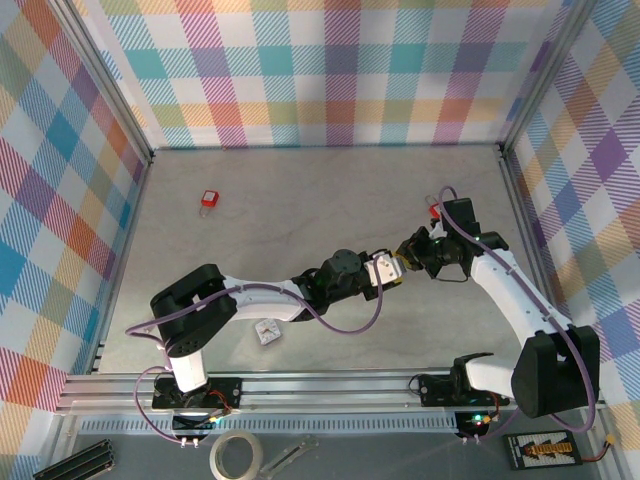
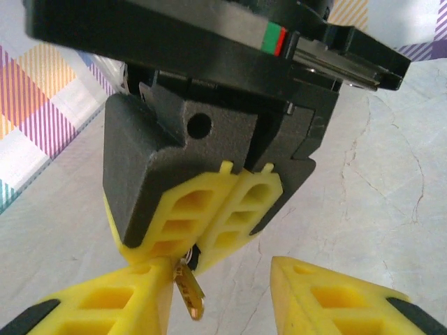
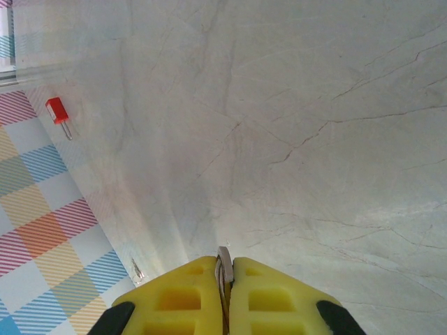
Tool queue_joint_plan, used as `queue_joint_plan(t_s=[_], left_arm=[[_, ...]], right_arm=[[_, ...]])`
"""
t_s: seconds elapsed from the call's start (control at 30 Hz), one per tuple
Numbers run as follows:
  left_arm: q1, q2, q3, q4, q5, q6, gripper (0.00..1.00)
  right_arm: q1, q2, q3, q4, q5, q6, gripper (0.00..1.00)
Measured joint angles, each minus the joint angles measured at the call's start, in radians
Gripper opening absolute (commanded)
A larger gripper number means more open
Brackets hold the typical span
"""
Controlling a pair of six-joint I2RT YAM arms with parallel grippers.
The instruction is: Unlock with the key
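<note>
- Two grippers meet toward 3 o'clock of the table [image 1: 300, 180]: left gripper [image 2: 223, 307] facing right gripper [image 3: 224, 271].
- Jaws of the right gripper are pressed together on a small brass piece [image 2: 188, 293], lock or key unclear.
- Jaws of the left gripper stand apart, one finger just beside it.
- At 10 o'clock lies a red padlock [image 1: 209, 199].

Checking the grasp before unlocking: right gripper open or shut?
Shut. Right wrist view: the right gripper has its yellow fingers pressed on a thin metal piece, no gap. Cannot tell whether that is the key.
</note>
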Motion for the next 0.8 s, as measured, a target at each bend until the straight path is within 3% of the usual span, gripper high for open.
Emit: queue_joint_plan(t_s=[0.33,0.5,0.57,0.8], left_arm=[[0.006,0.01,0.016,-0.012,-0.037,0.025,0.02],[0.012,0.01,0.016,-0.021,-0.037,0.026,0.0],[0.014,0.007,0.016,-0.029,-0.035,0.021,0.0],[0.093,-0.06,-0.006,-0.139,0.058,-0.088,0.0]], right_arm=[[0.007,0.0,-0.011,0.013,0.026,0.026,0.0],[0.007,0.0,-0.013,0.013,0.031,0.047,0.01],[0.007,-0.001,-0.014,0.013,0.03,0.048,0.12],[0.013,-0.024,-0.008,-0.002,-0.001,-0.029,0.76]])
